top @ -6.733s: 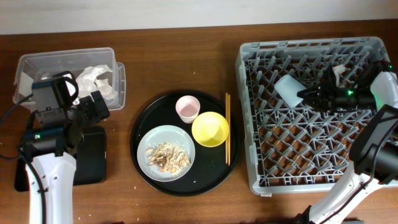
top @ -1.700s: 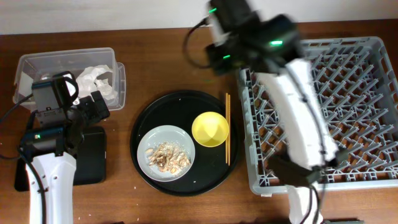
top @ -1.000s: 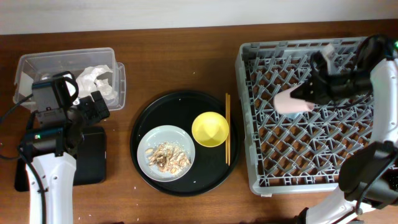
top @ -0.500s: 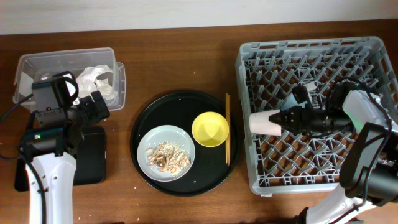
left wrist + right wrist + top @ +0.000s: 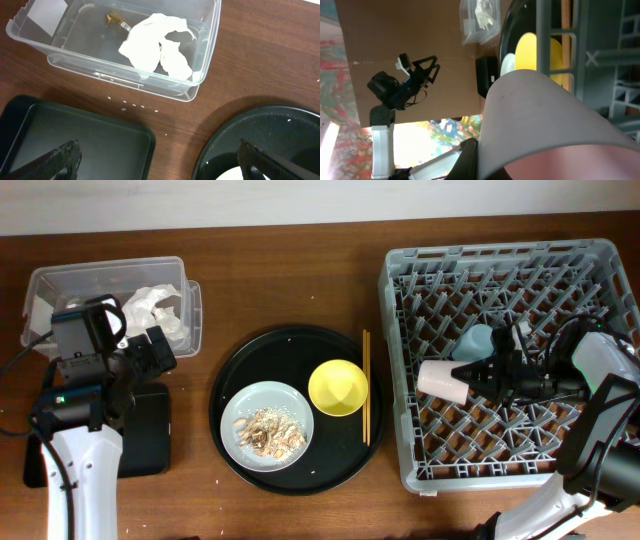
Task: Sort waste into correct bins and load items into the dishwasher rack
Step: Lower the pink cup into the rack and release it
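My right gripper (image 5: 480, 376) is shut on the small pink cup (image 5: 440, 380), which lies on its side over the left middle of the grey dishwasher rack (image 5: 400, 440). The cup fills the lower right of the right wrist view (image 5: 545, 125). The light-blue cup (image 5: 475, 342) lies in the rack just behind it. The yellow bowl (image 5: 337, 387), the grey plate (image 5: 240, 405) with tan food scraps (image 5: 268, 432) and the chopsticks (image 5: 365, 385) stay on the round black tray. My left gripper (image 5: 160, 172) is open and empty above the shallow black tray (image 5: 75, 142). The white wrapper (image 5: 157, 47) lies in the clear tub (image 5: 60, 55).
The round black tray (image 5: 290, 345) sits mid-table between the bins and the rack. The clear tub (image 5: 60, 280) is at the back left, with the shallow black tray (image 5: 150, 430) in front of it. A few crumbs lie on the wood near the tub.
My right gripper carried the pink cup from the round tray into the rack. In the last half second it shifted slightly right, and the light-blue cup came into sight. The left arm has not moved.
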Controlling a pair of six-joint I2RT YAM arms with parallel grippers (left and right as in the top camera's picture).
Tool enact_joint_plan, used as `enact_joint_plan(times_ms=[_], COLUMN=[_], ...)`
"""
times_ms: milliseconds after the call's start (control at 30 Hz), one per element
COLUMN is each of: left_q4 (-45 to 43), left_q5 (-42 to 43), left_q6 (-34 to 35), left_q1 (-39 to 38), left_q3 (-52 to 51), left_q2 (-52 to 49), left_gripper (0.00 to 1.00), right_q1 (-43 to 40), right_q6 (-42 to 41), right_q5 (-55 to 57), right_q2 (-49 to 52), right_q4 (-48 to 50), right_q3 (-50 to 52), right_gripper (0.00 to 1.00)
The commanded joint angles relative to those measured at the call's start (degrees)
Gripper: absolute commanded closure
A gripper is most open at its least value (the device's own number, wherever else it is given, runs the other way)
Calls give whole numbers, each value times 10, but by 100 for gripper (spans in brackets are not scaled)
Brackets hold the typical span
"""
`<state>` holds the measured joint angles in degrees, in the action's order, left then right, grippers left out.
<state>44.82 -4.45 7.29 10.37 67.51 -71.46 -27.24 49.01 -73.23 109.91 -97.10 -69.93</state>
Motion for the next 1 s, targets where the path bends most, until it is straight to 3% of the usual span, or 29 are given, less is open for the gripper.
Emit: enact_joint_plan(times_ms=[0,200,400,533,600,700,767,967], left_q4=[-1,-1,-1,-1,-1,-1,-1,-1], left_q5=[4,4,4,4,4,4,4,4], left_q6=[-5,-5,-5,-5,-5,-5,-5,-5], left_q1=[3,3,3,3,3,3,3,3], left_q3=[1,1,1,1,1,1,1,1], left_q2=[4,4,4,4,4,4,4,4], left_gripper=[1,1,1,1,1,1,1,1], right_q1=[-1,37,18,1,-2,-3,-7,-24], right_q6=[40,41,41,41,35,34,26,-39], right_q5=[-29,-28,-6,30,46,62,70,130], right_q2=[3,20,43,42,42,42,42,42], right_q4=[-1,37,45,28,28,29,29,70], right_q3=[3,12,12,6,3,0,-9,-12], right_gripper=[96,96,96,85,75,71,72,92])
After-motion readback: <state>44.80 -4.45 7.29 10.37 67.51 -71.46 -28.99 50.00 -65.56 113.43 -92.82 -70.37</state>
